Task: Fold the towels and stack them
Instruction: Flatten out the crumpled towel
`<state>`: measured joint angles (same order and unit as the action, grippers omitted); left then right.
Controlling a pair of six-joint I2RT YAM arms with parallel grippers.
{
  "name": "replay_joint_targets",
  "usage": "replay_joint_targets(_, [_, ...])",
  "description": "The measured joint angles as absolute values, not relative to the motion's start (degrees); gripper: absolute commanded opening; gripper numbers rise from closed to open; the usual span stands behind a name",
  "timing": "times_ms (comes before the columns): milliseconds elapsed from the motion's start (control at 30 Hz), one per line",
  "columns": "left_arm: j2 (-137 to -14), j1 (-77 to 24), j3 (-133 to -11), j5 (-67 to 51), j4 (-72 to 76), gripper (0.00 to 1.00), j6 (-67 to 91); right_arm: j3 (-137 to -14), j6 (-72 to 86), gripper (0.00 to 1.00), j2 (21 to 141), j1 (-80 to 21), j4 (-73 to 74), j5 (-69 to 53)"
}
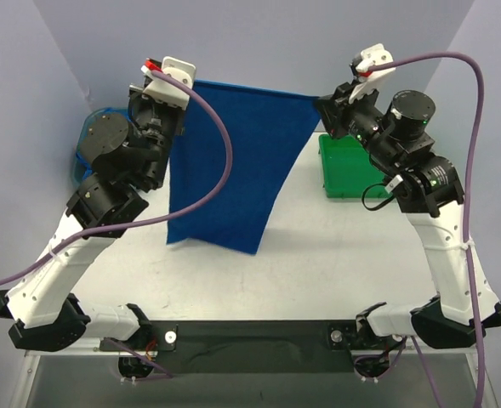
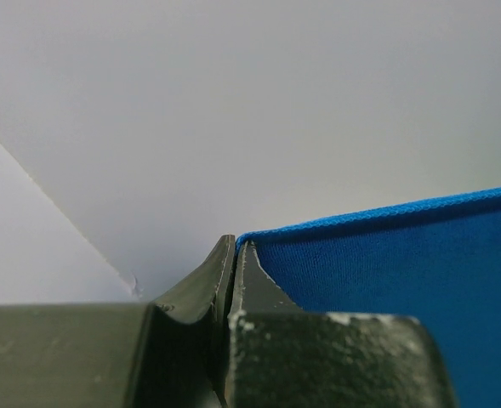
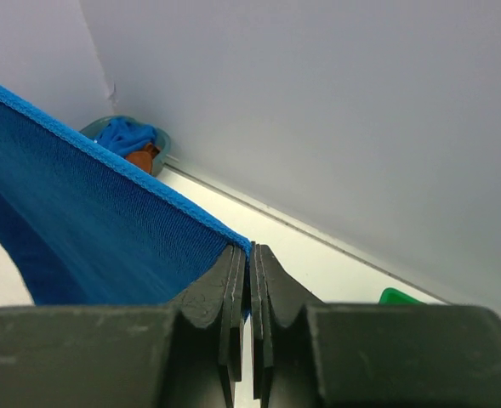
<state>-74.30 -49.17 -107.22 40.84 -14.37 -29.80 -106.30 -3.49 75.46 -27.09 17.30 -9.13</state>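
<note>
One royal-blue towel (image 1: 233, 161) hangs spread between both arms, its top edge pulled nearly straight and its lower part drooping above the table. My left gripper (image 1: 189, 87) is shut on the towel's top left corner; in the left wrist view the jaws (image 2: 236, 246) pinch the hem and the towel (image 2: 403, 272) runs off to the right. My right gripper (image 1: 321, 104) is shut on the top right corner; the right wrist view shows the jaws (image 3: 250, 251) closed on the hem, with the towel (image 3: 88, 221) stretching left. More blue towels (image 3: 124, 134) lie bunched in a basket.
A bluish basket (image 1: 85, 136) sits at the back left behind the left arm, holding blue cloth and an orange-brown cloth (image 3: 144, 158). A green bin (image 1: 348, 170) stands at the back right beside the right arm. Grey walls enclose the table (image 1: 318, 263) on three sides.
</note>
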Motion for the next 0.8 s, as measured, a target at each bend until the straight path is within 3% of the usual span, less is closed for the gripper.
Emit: replay_joint_targets(800, [-64.8,-49.4,-109.8,16.1,-22.0,0.00,-25.2,-107.9,-3.3,0.00,63.4,-27.1,17.0,-17.6])
